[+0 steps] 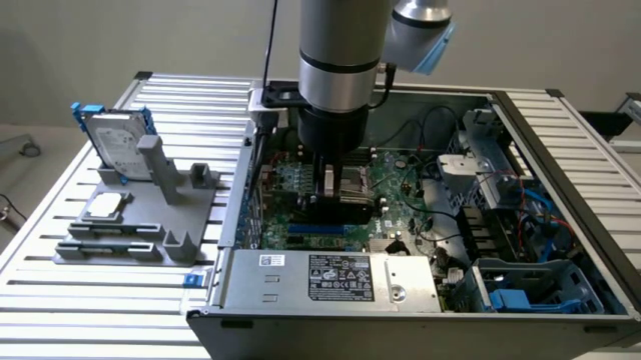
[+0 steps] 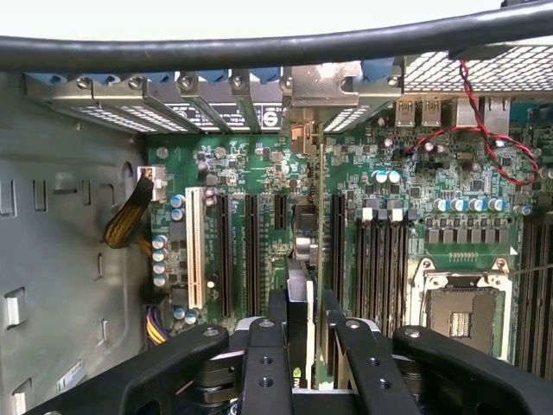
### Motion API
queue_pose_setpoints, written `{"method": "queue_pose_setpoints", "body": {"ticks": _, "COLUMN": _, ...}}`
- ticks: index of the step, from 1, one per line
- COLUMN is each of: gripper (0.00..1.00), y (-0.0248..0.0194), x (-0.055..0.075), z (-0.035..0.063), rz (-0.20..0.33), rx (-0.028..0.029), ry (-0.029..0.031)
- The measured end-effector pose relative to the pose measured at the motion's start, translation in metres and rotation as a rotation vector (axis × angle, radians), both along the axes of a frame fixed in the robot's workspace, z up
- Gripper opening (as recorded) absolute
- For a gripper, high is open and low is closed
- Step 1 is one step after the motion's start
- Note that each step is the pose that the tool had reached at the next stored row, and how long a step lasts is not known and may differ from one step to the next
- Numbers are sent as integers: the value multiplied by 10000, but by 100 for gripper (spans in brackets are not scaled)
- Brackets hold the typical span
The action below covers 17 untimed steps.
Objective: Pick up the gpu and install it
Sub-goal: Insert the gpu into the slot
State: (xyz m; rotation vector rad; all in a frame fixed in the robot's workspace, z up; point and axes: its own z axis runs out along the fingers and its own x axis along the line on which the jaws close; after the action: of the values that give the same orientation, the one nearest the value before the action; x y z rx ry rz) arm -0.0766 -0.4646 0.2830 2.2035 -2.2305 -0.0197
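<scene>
We see a slatted metal table (image 1: 180, 97) carrying an open computer case (image 1: 561, 225), which we take as our reference. The robot arm (image 1: 341, 52) comes down from above into the middle of the case. On the floor of the case lies the green motherboard (image 2: 259, 164), and a silver power supply (image 1: 331, 277) fills the case's near edge in the exterior view.

Outside the case, off its wall on the exterior view's left, a grey fixture (image 1: 150, 225) stands on the table. It holds a silver hard drive (image 1: 115, 146) with blue rails upright, and a small square processor chip (image 1: 107, 204) lies flat on it.

Inside the case, the gpu (image 1: 346, 211) stands on edge over the motherboard's expansion slots (image 2: 251, 251). Its silver bracket (image 2: 324, 85) is against the case's rear slot openings, and its black shroud faces the white slot (image 2: 194, 246). We cannot tell whether its lower edge sits in a slot.

The gripper (image 1: 335, 195) is clamped on the gpu (image 2: 300, 268). In the wrist view its black fingers (image 2: 263, 346) press the card from both sides. The empty processor socket (image 2: 458, 316) sits beyond the memory slots (image 2: 380, 259), deeper in the case.
</scene>
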Motion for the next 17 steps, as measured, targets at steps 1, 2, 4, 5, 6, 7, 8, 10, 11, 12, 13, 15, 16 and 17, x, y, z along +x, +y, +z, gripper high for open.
{"method": "queue_pose_setpoints", "body": {"ticks": 1, "gripper": 27, "y": 0, "x": 0, "z": -11, "rz": 1, "rx": 4, "ry": 0}}
{"method": "queue_pose_setpoints", "body": {"ticks": 2, "gripper": 27, "y": 0, "x": -1, "z": -22, "rz": 2, "rx": 9, "ry": -1}}
{"method": "queue_pose_setpoints", "body": {"ticks": 4, "gripper": 27, "y": 0, "x": -4, "z": -41, "rz": 0, "rx": 16, "ry": 0}}
{"method": "queue_pose_setpoints", "body": {"ticks": 5, "gripper": 27, "y": 0, "x": -6, "z": -51, "rz": 0, "rx": 20, "ry": 0}}
{"method": "queue_pose_setpoints", "body": {"ticks": 6, "gripper": 27, "y": 0, "x": -8, "z": -61, "rz": -1, "rx": 26, "ry": 0}}
{"method": "queue_pose_setpoints", "body": {"ticks": 7, "gripper": 27, "y": 0, "x": -8, "z": -69, "rz": 0, "rx": 37, "ry": 1}}
{"method": "queue_pose_setpoints", "body": {"ticks": 8, "gripper": 27, "y": 0, "x": -9, "z": -76, "rz": 0, "rx": 54, "ry": 1}}
{"method": "queue_pose_setpoints", "body": {"ticks": 10, "gripper": 27, "y": 0, "x": -9, "z": -91, "rz": -1, "rx": 102, "ry": 1}}
{"method": "queue_pose_setpoints", "body": {"ticks": 11, "gripper": 27, "y": 0, "x": -9, "z": -99, "rz": 0, "rx": 127, "ry": 1}}
{"method": "queue_pose_setpoints", "body": {"ticks": 12, "gripper": 27, "y": 0, "x": -9, "z": -106, "rz": 0, "rx": 145, "ry": 1}}
{"method": "queue_pose_setpoints", "body": {"ticks": 13, "gripper": 27, "y": 0, "x": -12, "z": -112, "rz": 0, "rx": 159, "ry": 0}}
{"method": "queue_pose_setpoints", "body": {"ticks": 15, "gripper": 27, "y": 0, "x": -23, "z": -121, "rz": 0, "rx": 169, "ry": 0}}
{"method": "queue_pose_setpoints", "body": {"ticks": 16, "gripper": 27, "y": 0, "x": -29, "z": -125, "rz": 0, "rx": 172, "ry": 0}}
{"method": "queue_pose_setpoints", "body": {"ticks": 17, "gripper": 27, "y": 0, "x": -30, "z": -128, "rz": 1, "rx": 174, "ry": 0}}
